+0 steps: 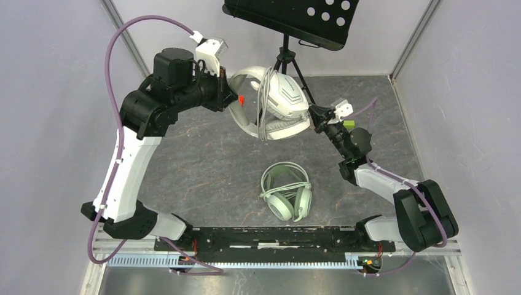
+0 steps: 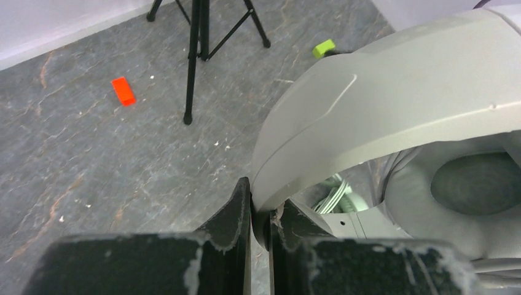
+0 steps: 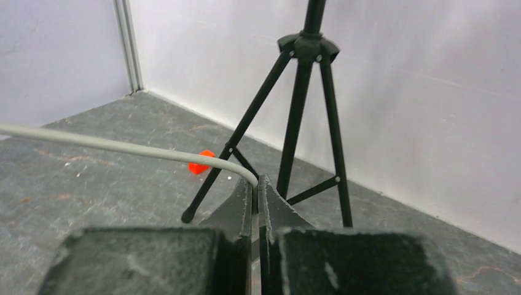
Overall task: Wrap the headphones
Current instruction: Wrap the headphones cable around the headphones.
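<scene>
I hold the white-grey chevron-cupped headset (image 1: 285, 98) above the bench (image 1: 203, 160), left fingers (image 2: 236, 212) clamped on its headband (image 2: 381, 104), right fingers (image 3: 239, 206) pinching its thin pale cable (image 3: 123, 146), which runs leftward from them.

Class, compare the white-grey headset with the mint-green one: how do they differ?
The white-grey headset is held up off the table; the mint-green headset lies on it. The left gripper clamps the white-grey headset's headband and the right gripper pinches its cable; nothing touches the mint-green headset. Both are over-ear.
</scene>
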Controlling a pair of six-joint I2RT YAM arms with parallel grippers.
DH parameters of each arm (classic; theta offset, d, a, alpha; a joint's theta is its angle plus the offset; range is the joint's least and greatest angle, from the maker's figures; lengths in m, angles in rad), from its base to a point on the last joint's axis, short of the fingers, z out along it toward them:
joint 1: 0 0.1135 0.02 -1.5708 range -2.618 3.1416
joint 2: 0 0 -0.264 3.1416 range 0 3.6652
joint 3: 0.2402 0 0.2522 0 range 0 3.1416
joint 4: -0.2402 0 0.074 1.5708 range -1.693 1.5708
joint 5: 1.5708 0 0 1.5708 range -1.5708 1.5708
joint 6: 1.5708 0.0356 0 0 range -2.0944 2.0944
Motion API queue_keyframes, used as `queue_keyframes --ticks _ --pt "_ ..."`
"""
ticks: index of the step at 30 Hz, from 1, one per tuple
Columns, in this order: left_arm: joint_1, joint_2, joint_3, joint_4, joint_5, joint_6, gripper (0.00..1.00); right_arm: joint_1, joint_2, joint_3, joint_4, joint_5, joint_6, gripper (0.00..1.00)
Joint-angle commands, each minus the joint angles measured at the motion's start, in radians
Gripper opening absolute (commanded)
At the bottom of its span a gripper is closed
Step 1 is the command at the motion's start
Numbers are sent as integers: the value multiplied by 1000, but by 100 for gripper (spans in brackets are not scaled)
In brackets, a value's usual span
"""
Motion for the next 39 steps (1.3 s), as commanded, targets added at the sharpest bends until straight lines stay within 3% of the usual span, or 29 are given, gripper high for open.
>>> queue_keyframes --ticks 1,7,9,12,16,20,25,31,39 --pt "2 -7 51 -51 43 89 2 -44 -14 86 -100 80 33 0" --pt "2 10 52 -89 29 157 2 -74 -23 165 -166 118 38 0" --pt "1 -7 -7 -73 145 256 2 -82 -25 204 -217 69 41 0" --pt "-25 -44 -146 -47 280 467 2 -85 -16 332 -440 -89 32 0" --pt "-73 -39 -251 -6 86 626 2 -86 -12 470 -713 -302 101 0" --pt "-75 14 -256 -10 -107 692 2 -88 -37 507 -837 -362 193 0" --pt "-105 59 -251 -10 -275 731 2 -88 -43 488 -769 -430 407 0" --pt "-135 85 -270 -9 -438 766 2 -88 -22 454 -508 -562 720 0" --pt "-149 136 -270 37 -641 697 2 -78 -48 373 -334 -532 1007 0"
